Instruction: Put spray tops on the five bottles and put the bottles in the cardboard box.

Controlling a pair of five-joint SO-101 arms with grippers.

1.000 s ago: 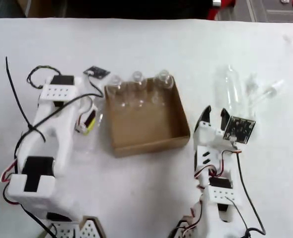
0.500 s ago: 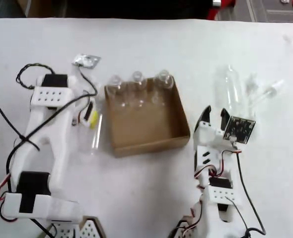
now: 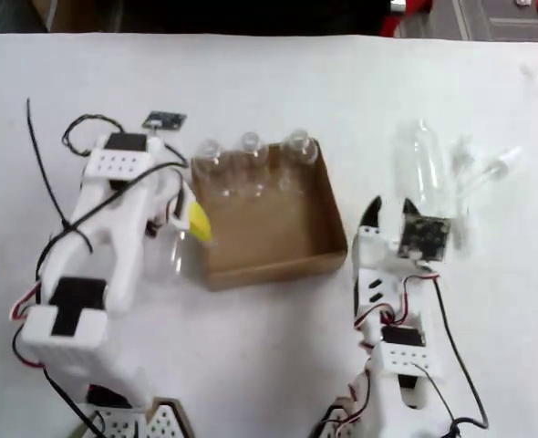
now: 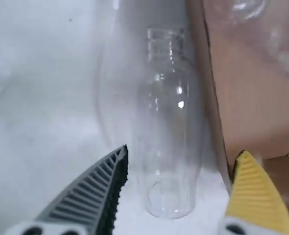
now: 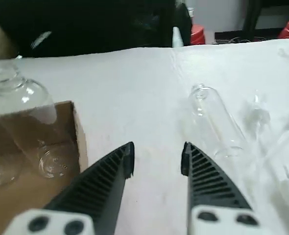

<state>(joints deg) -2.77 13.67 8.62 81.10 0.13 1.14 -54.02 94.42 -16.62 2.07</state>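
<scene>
Left end effector [image 4: 182, 152]: jaws spread wide, gripping nothing. Grey ribbed finger [image 4: 103, 191] on one side and yellow finger [image 4: 252, 191] on the other. Loose bottle [image 4: 169, 142] lies between them with a clear gap to each finger.

Loose bottle: clear plastic, on its side on the desk [image 3: 278, 82]. Bare threaded neck points away from the wrist camera, no spray top fitted. It lies just outside the left wall of the cardboard box [image 3: 278, 263]; cannot tell whether it touches the wall. High view puts the yellow finger over that left wall.

Right end effector [image 5: 157, 149]: two black ribbed fingers parted by a narrow gap, nothing held between them. It sits over bare desk, just right of the box's near right corner.

Beyond it, farther off and to the right: second bottle [image 5: 214, 117], clear, on its side, open neck toward the far edge of the desk, uncapped. Spray tops [image 3: 499, 164] lie close by on its right side, clear with thin tubes. Their number cannot be made out.

Cardboard box: brown, open-topped, mid-desk between the two arms. Three upright bottles [image 3: 251, 155] stand in a row along its far wall. Rightmost of these, seen from the right wrist view, shows a bare threaded neck.
</scene>
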